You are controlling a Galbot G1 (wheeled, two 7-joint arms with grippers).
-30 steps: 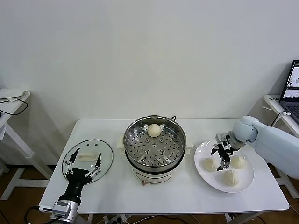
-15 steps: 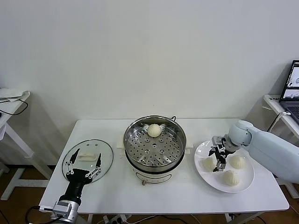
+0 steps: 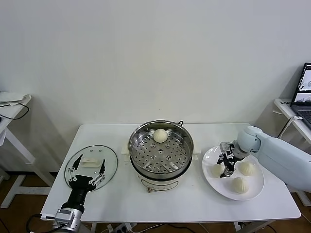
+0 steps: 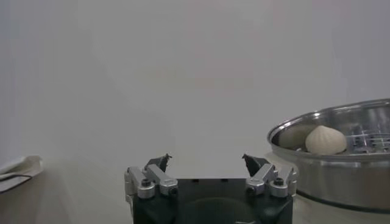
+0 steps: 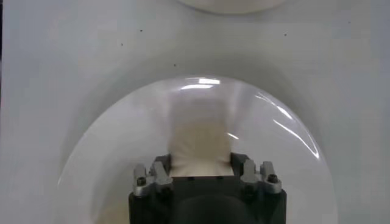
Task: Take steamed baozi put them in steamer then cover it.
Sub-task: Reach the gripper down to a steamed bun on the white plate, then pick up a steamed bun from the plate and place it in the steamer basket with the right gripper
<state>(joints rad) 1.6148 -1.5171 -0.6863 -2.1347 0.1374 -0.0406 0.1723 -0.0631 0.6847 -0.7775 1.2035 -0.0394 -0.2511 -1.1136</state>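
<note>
1. The left hand [image 3: 87,175] hovers open over the glass cover [image 3: 91,165], which lies flat at the worktop's [image 3: 121,199] left end.
2. The right hand [image 3: 225,167] reaches down to the white plate [image 3: 252,191], its fingers straddling one baozi [image 3: 216,170]; two more buns [image 3: 238,184] lie beside it.
3. A fourth baozi [image 3: 160,135] sits at the far side of the steamer [image 3: 161,148].
</note>
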